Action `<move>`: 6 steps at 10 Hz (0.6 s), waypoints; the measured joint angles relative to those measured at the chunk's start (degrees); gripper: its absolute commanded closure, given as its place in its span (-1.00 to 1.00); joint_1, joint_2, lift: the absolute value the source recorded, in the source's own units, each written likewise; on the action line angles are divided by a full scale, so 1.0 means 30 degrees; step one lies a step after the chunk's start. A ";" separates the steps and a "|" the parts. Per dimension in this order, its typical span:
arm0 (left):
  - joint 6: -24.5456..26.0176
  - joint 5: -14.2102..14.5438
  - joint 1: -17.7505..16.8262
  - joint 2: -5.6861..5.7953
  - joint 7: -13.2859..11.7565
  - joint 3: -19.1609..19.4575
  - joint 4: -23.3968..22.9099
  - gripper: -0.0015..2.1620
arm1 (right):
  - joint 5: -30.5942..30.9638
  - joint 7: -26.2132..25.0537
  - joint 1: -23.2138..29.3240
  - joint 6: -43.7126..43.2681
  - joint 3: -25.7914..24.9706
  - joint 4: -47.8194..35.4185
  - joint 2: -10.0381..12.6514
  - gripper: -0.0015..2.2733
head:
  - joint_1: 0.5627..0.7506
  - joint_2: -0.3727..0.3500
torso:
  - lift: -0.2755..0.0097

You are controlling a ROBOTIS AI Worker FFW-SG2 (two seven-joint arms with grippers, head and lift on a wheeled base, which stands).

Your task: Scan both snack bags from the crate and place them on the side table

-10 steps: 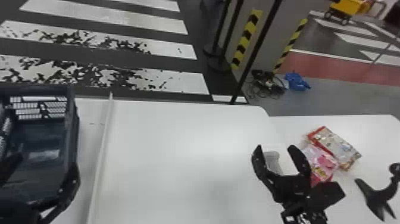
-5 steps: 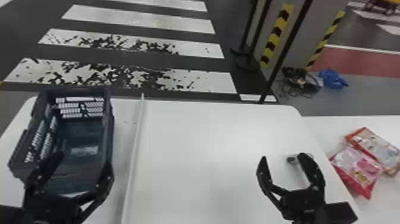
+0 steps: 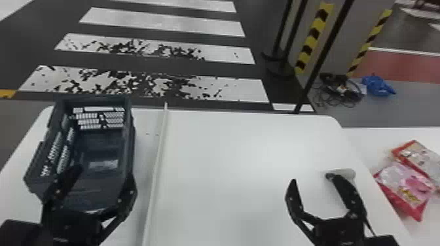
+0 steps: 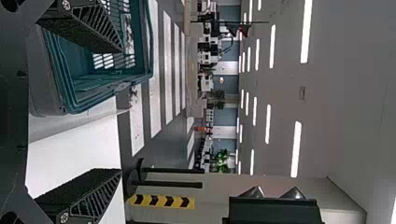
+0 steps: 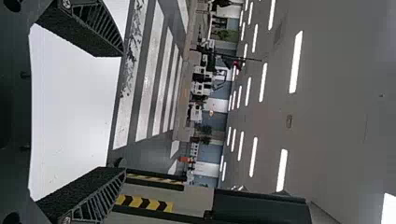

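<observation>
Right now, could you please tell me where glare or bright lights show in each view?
Head view: soft glare on the white table; left wrist view: bright ceiling lights; right wrist view: ceiling lights again, plus an evenly bright tabletop.

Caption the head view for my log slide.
Two red-edged snack bags lie overlapping on the white side table, far right of the dark blue plastic crate.

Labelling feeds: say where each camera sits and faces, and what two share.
Head view: on the head, forward and down over table, crate and snack bags; left tool and right tool show.
Left wrist view: on that wrist, outward past the crate; left tool shows.
Right wrist view: on that wrist, outward past the table; right tool shows.
Head and left wrist share the crate.
</observation>
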 measured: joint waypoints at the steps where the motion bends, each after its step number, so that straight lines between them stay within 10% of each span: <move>1: 0.0011 0.0029 0.0092 0.0089 0.0007 -0.0015 -0.0057 -0.92 | -0.0025 -0.0045 0.0183 0.0000 0.0172 -0.0261 0.0000 -0.96 | 0.41 -0.39 | 0.24; 6: 0.0020 0.0335 0.0285 0.0649 0.0145 -0.0123 -0.0153 -0.92 | -0.0059 -0.0263 0.0668 0.0001 0.0573 -0.0746 0.0000 -0.96 | 0.41 -0.35 | 0.24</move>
